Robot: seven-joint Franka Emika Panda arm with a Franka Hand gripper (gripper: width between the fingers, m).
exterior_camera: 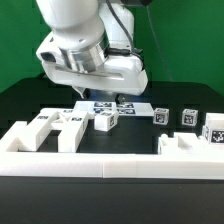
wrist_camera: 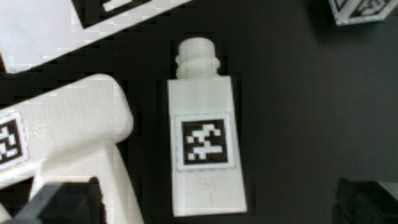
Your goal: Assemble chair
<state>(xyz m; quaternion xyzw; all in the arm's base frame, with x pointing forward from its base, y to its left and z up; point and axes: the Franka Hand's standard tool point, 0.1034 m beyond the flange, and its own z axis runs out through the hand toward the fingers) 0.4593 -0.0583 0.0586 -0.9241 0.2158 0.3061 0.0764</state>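
Observation:
The chair is in loose white parts with black-and-white tags. In the wrist view, a square leg [wrist_camera: 205,135] with a rounded peg at one end lies flat on the black table, tag facing up. My gripper [wrist_camera: 214,203] is open and straddles the leg's plain end. Its dark fingertips [wrist_camera: 39,205] stand well clear of the leg on both sides and touch nothing. A larger white chair part [wrist_camera: 63,130] lies beside the leg, close to one finger. In the exterior view, the gripper [exterior_camera: 104,103] hangs low over the parts in the middle of the table.
Another tagged white panel [wrist_camera: 80,30] lies beyond the leg's peg end. More tagged pieces [exterior_camera: 160,115] [exterior_camera: 187,117] [exterior_camera: 213,128] sit toward the exterior view's right, and bigger white parts [exterior_camera: 55,127] toward its left. A low white border wall [exterior_camera: 110,162] runs along the front.

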